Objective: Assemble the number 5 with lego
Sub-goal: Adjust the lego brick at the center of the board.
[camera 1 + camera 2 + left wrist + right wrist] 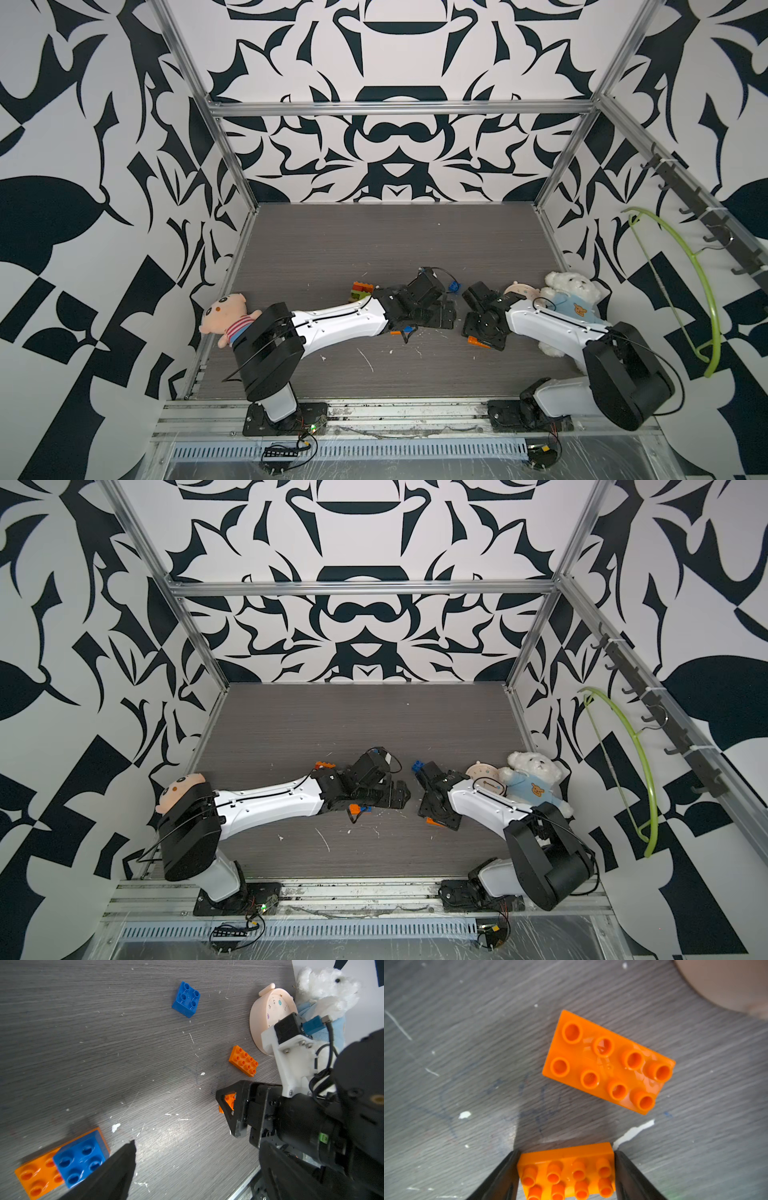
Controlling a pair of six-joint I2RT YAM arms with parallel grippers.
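Right pincer clamped on the short ends of an orange eight-stud plastic brick, long axis running jaw to jaw. In a top view it sits four o'clock from the centre of the grey wood-grain desk. Left pincer stands apart, empty.

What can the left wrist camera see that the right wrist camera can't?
Left wrist only: a lone blue brick, a stacked blue brick on an orange base brick, the dial of a pink clock and a white teddy. Right wrist only: both fingers of the right gripper against the ends of the gripped orange brick. Both: that brick, the loose orange brick beside it, and the grey table.
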